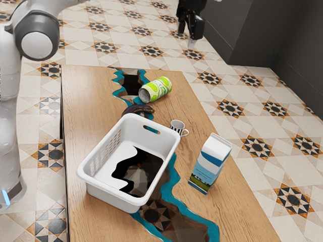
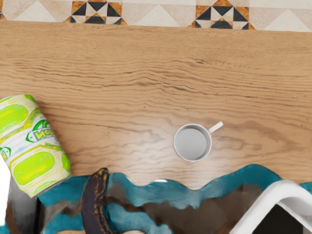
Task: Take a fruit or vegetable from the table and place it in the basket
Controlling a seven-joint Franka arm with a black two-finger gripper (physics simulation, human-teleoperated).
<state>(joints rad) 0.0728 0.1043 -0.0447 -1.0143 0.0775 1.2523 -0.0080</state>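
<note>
Near the exterior view's upper edge, the tool (image 1: 191, 37) hangs high, probably so it clears everything on the bench (image 1: 88, 96); how far open it is I cannot tell, and nothing shows in its hold. One basket (image 1: 111, 198) stands upright, mouth upward, ready to receive. One dark banana (image 1: 139, 109), the only fruit I count, lies just beyond the basket's far end, so the carry should be short. One can (image 1: 159, 89) lies on its side; one mug (image 1: 176, 125) and one carton (image 1: 209, 164) stand upright.

From the wrist view, the banana rests over the teal inlay (image 2: 248, 176), one end near the can, leaving the mug's side probably the freer approach.
</note>
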